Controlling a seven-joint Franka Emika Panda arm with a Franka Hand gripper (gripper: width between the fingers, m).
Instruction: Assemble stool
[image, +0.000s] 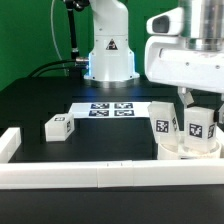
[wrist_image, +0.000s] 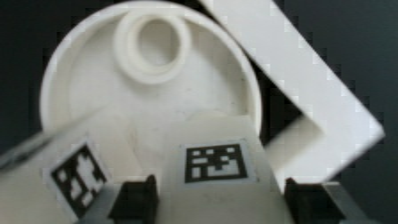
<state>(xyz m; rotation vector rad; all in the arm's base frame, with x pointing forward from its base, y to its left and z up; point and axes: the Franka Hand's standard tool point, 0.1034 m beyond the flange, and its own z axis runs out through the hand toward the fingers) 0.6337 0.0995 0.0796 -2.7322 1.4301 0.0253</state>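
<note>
White plastic held leg is standing upright over the round seat at the exterior view's right, with the gripper clenching it. A loose leg is lying well apart on the table. In the wrist view, the fingers are pinching the tagged held leg above the seat.

We've got a black table with white rails along its edges, the marker board lying mid-table, one leg at the exterior view's left, the round seat at right.

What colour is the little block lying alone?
White blocky plastic leg, black-and-white square tag; exterior view best.
</note>
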